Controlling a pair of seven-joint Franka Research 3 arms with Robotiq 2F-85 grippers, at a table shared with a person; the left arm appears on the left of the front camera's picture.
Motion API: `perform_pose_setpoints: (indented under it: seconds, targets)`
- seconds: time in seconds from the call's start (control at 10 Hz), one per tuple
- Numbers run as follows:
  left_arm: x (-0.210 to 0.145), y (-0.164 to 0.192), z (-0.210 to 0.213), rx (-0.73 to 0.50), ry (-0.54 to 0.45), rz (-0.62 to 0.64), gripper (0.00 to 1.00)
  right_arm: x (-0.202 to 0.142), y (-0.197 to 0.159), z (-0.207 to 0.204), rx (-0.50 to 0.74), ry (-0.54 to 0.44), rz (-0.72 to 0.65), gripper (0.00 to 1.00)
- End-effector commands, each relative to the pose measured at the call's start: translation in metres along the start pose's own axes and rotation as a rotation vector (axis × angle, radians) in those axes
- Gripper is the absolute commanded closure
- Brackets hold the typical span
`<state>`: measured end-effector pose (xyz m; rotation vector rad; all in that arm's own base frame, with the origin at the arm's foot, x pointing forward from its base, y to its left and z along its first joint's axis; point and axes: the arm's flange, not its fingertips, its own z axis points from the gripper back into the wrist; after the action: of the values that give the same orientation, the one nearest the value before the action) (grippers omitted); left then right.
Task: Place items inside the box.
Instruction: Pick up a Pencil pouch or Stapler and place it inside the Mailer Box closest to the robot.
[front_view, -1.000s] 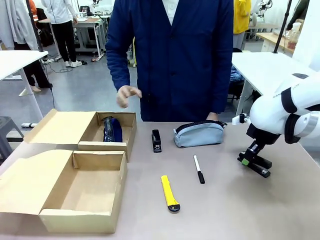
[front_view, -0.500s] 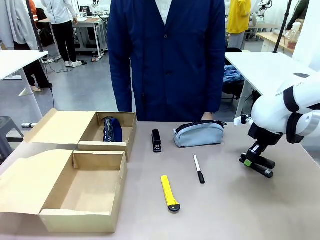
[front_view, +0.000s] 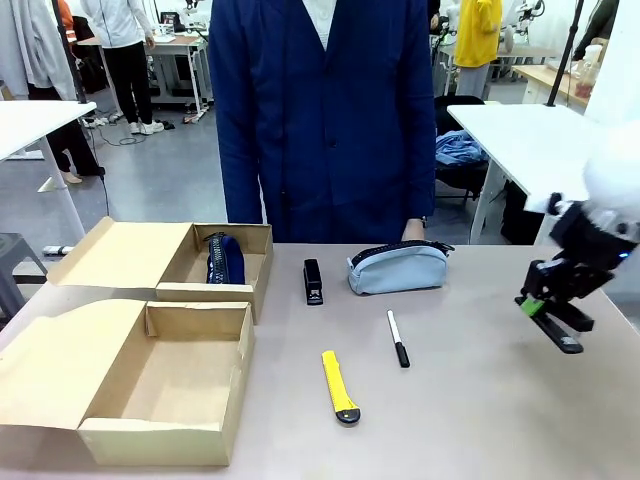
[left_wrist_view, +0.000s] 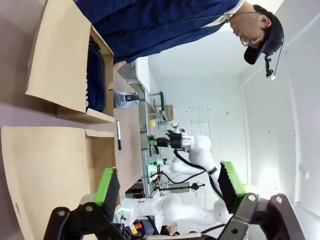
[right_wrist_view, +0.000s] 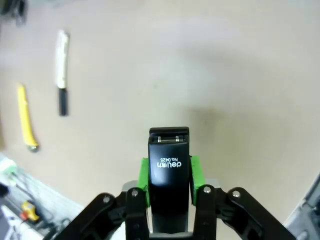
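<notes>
Across the grey-brown table (front_view: 470, 420) a person in a dark blue coat (front_view: 330, 120) stands close to the far edge, so we think a wide swing of an arm could come too near the body. Two open cardboard boxes sit at the robot's left: the near box (front_view: 160, 440) is empty and the far box (front_view: 200, 292) has the navy pouch (front_view: 224, 258) inside. The left gripper (left_wrist_view: 168, 184) has its fingers apart, with nothing between them. The right gripper (right_wrist_view: 169, 176) is clamped on a black stapler (right_wrist_view: 169, 150) at the robot's far right, well apart from both boxes. The stapler's front end stands out beyond the pads, so it could tilt or slip on the long way. The grey-blue pouch (front_view: 398, 268), the yellow utility knife (front_view: 339, 385), the second stapler (front_view: 313, 282) and the marker (front_view: 398, 338) lie between, and a low path could push them.
</notes>
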<state>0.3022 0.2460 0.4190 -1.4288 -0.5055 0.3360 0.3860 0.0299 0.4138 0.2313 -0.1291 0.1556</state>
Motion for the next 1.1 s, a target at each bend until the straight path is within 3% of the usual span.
perform_pose_setpoints:
  seconds: [0.0, 0.2, 0.3, 0.4, 0.5, 0.6, 1.0]
  targets:
    - [-0.001, 0.0, 0.001, -0.008, 0.007, -0.02, 0.0, -0.054, 0.021, 0.033, -0.008, -0.1, -0.165, 1.0]
    - [-0.001, 0.0, 0.001, -0.008, 0.007, -0.02, 0.0, -0.059, 0.006, 0.024, 0.008, -0.049, -0.261, 1.0]
    - [-0.001, 0.0, 0.001, -0.008, 0.007, -0.02, 0.0, -0.025, 0.017, 0.054, 0.016, -0.072, -0.172, 1.0]
    - [-0.001, 0.0, 0.001, -0.008, 0.007, -0.02, 0.0, -0.025, 0.017, 0.054, 0.016, -0.072, -0.172, 1.0]
    - [-0.001, 0.0, 0.001, -0.008, 0.007, -0.02, 0.0, -0.03, 0.015, 0.059, 0.02, -0.067, -0.224, 0.64]
    - [-0.001, 0.0, 0.001, -0.008, 0.007, -0.02, 0.0, -0.027, 0.019, 0.05, 0.105, -0.086, -0.267, 0.64]
    - [-0.001, 0.0, 0.001, -0.008, 0.007, -0.02, 0.0, 0.0, 0.129, 0.033, 0.055, -0.067, -0.483, 0.64]
